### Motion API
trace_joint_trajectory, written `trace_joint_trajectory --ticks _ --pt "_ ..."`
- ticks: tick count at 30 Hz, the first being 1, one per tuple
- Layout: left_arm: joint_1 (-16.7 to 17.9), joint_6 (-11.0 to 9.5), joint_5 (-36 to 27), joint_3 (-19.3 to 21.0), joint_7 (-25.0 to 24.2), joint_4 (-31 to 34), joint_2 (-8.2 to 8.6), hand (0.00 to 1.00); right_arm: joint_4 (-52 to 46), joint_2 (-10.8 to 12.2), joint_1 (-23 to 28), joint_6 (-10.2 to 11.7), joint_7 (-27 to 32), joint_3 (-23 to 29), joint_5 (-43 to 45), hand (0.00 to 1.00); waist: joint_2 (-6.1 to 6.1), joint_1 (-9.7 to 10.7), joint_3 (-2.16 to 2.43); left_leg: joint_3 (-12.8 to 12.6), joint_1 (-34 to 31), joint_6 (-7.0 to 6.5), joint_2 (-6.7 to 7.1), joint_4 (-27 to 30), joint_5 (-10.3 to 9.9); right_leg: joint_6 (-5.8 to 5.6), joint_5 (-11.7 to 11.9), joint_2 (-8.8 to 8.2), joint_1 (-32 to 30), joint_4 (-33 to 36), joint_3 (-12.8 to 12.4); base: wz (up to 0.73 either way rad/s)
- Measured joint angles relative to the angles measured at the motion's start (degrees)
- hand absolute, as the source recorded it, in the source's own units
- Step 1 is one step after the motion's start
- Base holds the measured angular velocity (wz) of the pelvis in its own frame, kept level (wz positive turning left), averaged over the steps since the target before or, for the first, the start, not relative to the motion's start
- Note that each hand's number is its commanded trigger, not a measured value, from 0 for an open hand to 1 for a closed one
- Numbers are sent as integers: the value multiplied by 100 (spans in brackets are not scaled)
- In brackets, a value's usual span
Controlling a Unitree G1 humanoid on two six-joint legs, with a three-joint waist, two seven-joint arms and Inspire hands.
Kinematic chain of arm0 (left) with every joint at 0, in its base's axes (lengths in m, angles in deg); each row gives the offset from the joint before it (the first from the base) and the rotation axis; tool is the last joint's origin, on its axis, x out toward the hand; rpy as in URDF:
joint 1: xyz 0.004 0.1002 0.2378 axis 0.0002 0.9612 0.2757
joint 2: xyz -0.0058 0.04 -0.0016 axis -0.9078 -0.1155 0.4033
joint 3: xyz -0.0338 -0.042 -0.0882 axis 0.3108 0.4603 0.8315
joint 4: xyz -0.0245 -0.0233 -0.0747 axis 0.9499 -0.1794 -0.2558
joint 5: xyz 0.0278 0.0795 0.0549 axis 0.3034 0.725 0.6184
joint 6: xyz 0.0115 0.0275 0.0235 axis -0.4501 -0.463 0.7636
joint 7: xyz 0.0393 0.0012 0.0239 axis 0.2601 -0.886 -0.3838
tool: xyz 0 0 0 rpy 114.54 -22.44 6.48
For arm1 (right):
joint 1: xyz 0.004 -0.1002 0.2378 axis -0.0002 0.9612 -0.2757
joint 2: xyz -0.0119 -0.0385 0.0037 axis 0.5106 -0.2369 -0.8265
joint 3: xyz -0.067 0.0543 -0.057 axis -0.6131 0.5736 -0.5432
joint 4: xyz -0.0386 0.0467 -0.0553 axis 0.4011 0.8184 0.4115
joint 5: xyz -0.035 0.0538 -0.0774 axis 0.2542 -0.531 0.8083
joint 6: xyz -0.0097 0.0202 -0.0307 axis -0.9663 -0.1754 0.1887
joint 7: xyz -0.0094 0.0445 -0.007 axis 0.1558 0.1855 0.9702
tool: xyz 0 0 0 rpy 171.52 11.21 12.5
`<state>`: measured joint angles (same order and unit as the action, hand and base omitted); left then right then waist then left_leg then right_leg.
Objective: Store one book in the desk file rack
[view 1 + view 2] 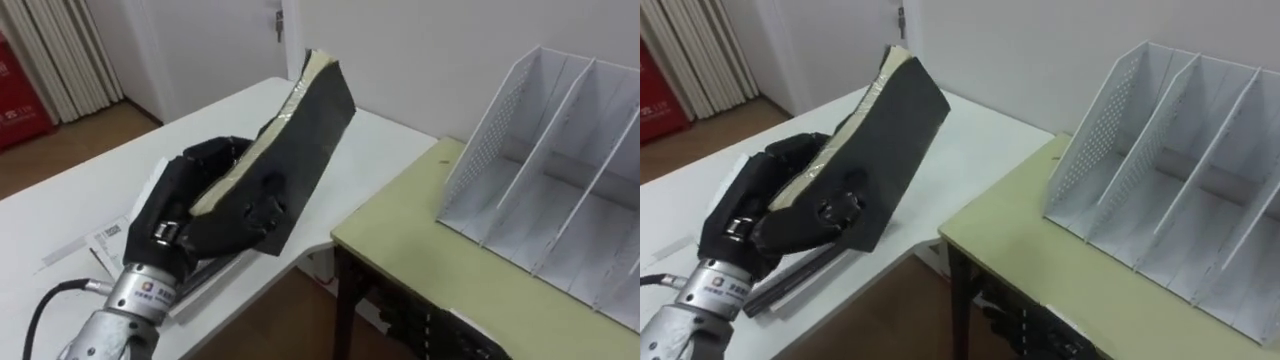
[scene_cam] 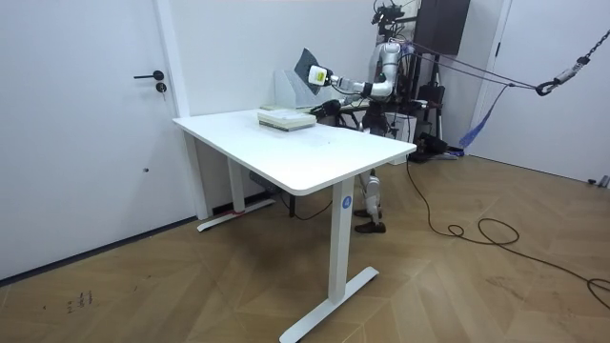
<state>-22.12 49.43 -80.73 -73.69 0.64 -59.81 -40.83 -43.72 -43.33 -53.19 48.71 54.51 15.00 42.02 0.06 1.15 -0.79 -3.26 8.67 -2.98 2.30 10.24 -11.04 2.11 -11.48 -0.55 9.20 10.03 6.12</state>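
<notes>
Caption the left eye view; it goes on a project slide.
Left hand holds a black book tilted above the white table, near the white file rack on the green desk.

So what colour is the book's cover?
The book is black; right eye view shows it best.

Bright, even indoor light. The white table [image 1: 80, 200] looks washed pale; the file rack [image 1: 560, 150] lays a faint, soft shadow on the green table [image 1: 450, 265] beneath it.

Book [image 1: 318, 105] was black, cream page edges; left hand [image 1: 190, 200] black too. File rack [image 1: 556, 150] showed white, dot-perforated; desk [image 1: 450, 262] pale green.
</notes>
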Motion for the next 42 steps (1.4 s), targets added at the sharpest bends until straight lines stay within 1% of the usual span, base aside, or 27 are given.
trace_joint_trajectory --ticks 2,4,6,8,9,10,13,15,17,18,19,20,21,22,24,26,27,29,31,33,36,37,39,42 --pt "0 1 -235 2 -150 -125 -2 100 -81 -4 1 -10 -57 89 -160 0 -3 3 -5 -40 -1 -3 -15 -32 -3 0 5 10 -31 7 -15 -8" --pt "0 11 -650 5 -305 -330 -12 100 -117 -21 -27 -61 -112 165 -556 0 -12 -2 -7 -128 9 -12 -49 -88 -12 5 14 39 -77 -7 -68 -12" --pt "1 81 -843 10 -397 -431 -31 100 -197 -25 -38 -113 -164 246 -760 0 -14 9 -8 -129 -30 -11 -58 -87 -13 10 34 54 -122 -15 -103 -10" --pt "20 232 -1035 32 -682 -436 -73 100 -507 -33 -34 -240 -198 357 -875 0 -2 25 4 -129 -115 -11 -60 -71 -13 13 47 56 -201 -13 -107 0" --pt "21 269 -1128 32 -783 -436 -83 100 -592 -42 -33 -264 -211 358 -949 0 0 37 4 -132 -129 -11 -61 -71 -13 15 53 57 -218 -12 -110 0" --pt "20 336 -1333 20 -958 -437 -91 100 -749 -45 -33 -320 -249 355 -1207 0 0 49 4 -137 -137 -11 -63 -68 -13 18 63 61 -218 -6 -121 -5" --pt "19 375 -1774 -30 -1275 -437 -90 100 -1106 -35 -52 -349 -333 327 -1799 0 1 46 6 -140 -133 -11 -62 -60 -13 18 64 60 -218 -9 -162 -8" --pt "19 397 -1927 -32 -1422 -459 -104 100 -1228 -36 -48 -362 -373 327 -2108 0 2 62 6 -142 -123 -11 -63 -60 -13 18 64 61 -217 -9 -191 -9" --pt "19 476 -1982 -37 -1521 -467 -115 100 -1297 -33 -48 -419 -381 323 -2362 0 4 58 7 -141 -123 -8 -64 -62 -14 18 64 66 -223 -8 -226 -9" --pt "19 545 -1982 -62 -1607 -489 -125 100 -1329 -35 -48 -494 -381 318 -2490 0 10 46 11 -142 -129 -4 -67 -62 -17 18 64 71 -216 5 -255 -10" --pt "18 627 -1982 -98 -1678 -523 -138 100 -1382 -35 -46 -576 -383 312 -2631 0 29 49 11 -137 -143 -3 -70 -53 -28 18 65 76 -227 12 -271 -6" --pt "16 656 -1982 -165 -1758 -602 -151 100 -1456 -34 -49 -606 -391 314 -2651 0 63 93 12 -137 -158 -9 -72 -37 -46 17 65 77 -236 28 -267 0" --pt "16 687 -1982 -191 -1812 -646 -153 100 -1477 -31 -52 -607 -412 314 -2662 0 80 105 12 -137 -158 -13 -72 -34 -50 16 64 76 -245 52 -267 0" --pt "16 774 -1982 -239 -1907 -712 -181 100 -1517 -24 -52 -607 -444 305 -2690 0 105 142 14 -134 -157 -22 -72 -31 -56 14 63 74 -251 72 -268 0" --pt "15 881 -1982 -322 -1992 -743 -270 100 -1550 -13 -52 -611 -490 257 -2870 0 123 180 18 -134 -173 -25 -72 -32 -58 13 64 76 -263 77 -267 0" --pt "14 910 -1985 -405 -2101 -752 -327 100 -1588 -14 -50 -627 -592 253 -2953 0 148 180 31 -130 -206 -26 -74 -32 -59 6 69 77 -287 93 -268 0" --pt "14 940 -2051 -429 -2207 -751 -328 100 -1603 -23 -50 -686 -622 254 -3120 0 173 184 50 -138 -206 -27 -74 -25 -60 4 70 77 -331 126 -283 -4" --pt "13 974 -2220 -441 -2458 -753 -375 100 -1628 -32 -49 -716 -710 184 -3344 0 199 182 52 -139 -217 -27 -75 3 -60 4 69 76 -349 169 -286 -3" --pt "8 989 -2291 -523 -2677 -753 -433 100 -1628 -62 -50 -737 -803 94 -3475 0 198 194 52 -140 -217 -27 -77 22 -60 4 69 76 -358 173 -290 0" --pt "8 1028 -2369 -611 -2877 -758 -444 100 -1630 -73 -50 -803 -907 72 -3547 0 197 181 50 -144 -217 -27 -76 27 -60 4 69 75 -381 174 -291 0" --pt "8 1146 -2371 -654 -3190 -759 -461 100 -1678 -96 -50 -935 -1020 29 -3711 0 180 170 38 -152 -226 -27 -76 27 -60 4 67 74 -404 174 -296 0" --pt "7 1176 -2373 -655 -3278 -779 -474 100 -1688 -102 -50 -943 -1071 25 -3731 0 173 161 36 -160 -228 -27 -76 31 -59 4 68 74 -407 188 -307 -4" --pt "-9 1215 -2380 -654 -3415 -911 -476 100 -1719 -110 -54 -982 -1075 2 -3757 0 170 135 35 -187 -228 -27 -81 48 -59 4 68 77 -408 195 -332 -7" --pt "-10 1253 -2465 -653 -3462 -1065 -481 100 -1868 -133 -53 -987 -1075 -92 -3957 0 153 125 24 -199 -239 -27 -82 54 -60 4 68 81 -409 182 -351 -2"
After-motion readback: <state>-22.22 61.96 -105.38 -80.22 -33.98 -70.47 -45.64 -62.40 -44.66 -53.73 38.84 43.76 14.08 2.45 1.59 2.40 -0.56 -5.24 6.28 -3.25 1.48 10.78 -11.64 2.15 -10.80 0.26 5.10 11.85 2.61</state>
